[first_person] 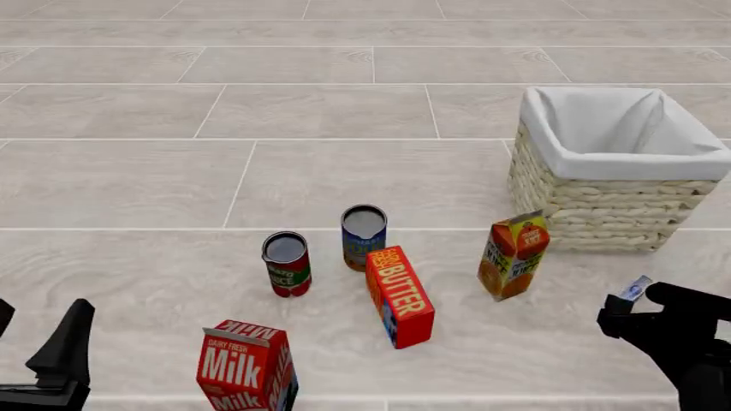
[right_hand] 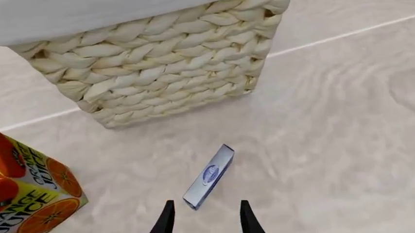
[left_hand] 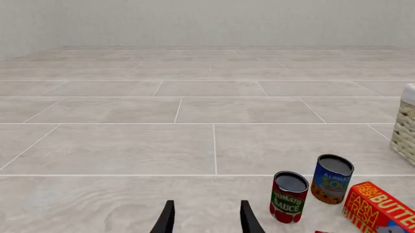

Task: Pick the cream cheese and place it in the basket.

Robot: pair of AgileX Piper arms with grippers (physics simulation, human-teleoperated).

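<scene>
- The cream cheese, a thin flat box in white and pale grey with a blue oval mark, was seen lying on the floor just ahead of the right gripper, slightly off to one side of the line between the tips.
- The right gripper's dark, tapered fingers were held apart, nothing between them; the box was not touched.
- Beyond the box, the basket was shown: chunky tan braided weave, square corner, white cloth folded over the rim.
- A glossy orange juice carton was found beside that gripper, on the far side from the bare floor.
- Pale, wood-grained tiles were left open between box and basket.
- The left gripper was also spread, with clear tile ahead; a tomato sauce can stood off to its side.
</scene>
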